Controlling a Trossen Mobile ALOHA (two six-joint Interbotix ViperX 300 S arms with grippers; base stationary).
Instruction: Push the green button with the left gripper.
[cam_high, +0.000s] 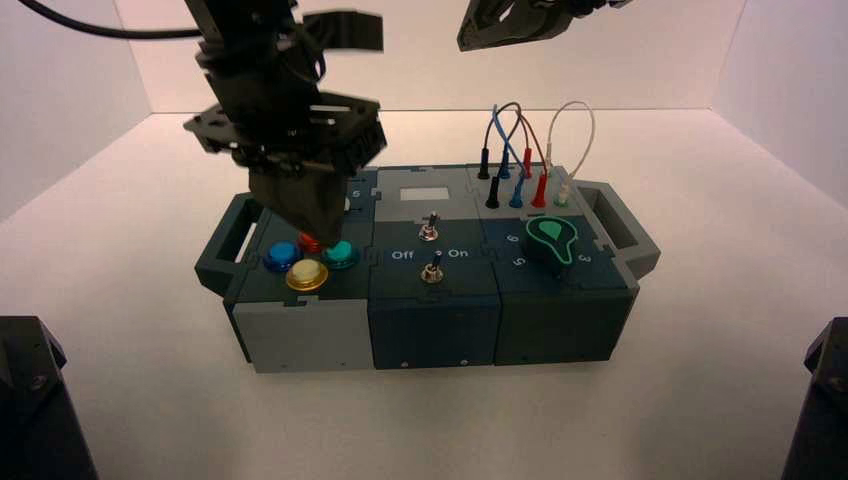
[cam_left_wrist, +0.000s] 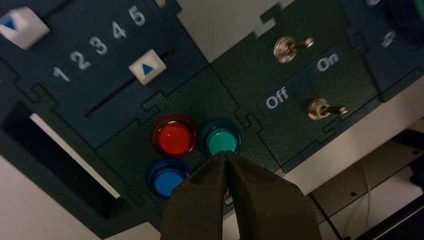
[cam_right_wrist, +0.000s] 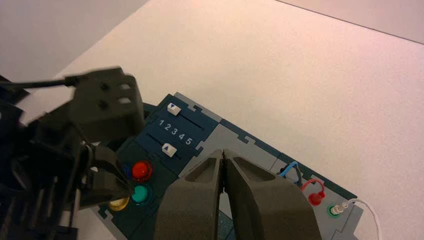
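While poised above the dark modular control box (cam_high: 300, 335), the large black left gripper (cam_left_wrist: 226, 156), fingers pressed together, hangs just beside the small glossy teal-green domed button (cam_left_wrist: 221, 141), which sits beside the red button (cam_left_wrist: 174, 136) at the box's left end. A centred, straight-down press seems best. Farther right, the black right gripper (cam_right_wrist: 223, 156), fingers likewise together, waits above the box.

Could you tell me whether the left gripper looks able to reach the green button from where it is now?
Probably yes: the left gripper, fingers shut, sits at the green button's edge with nothing between them.
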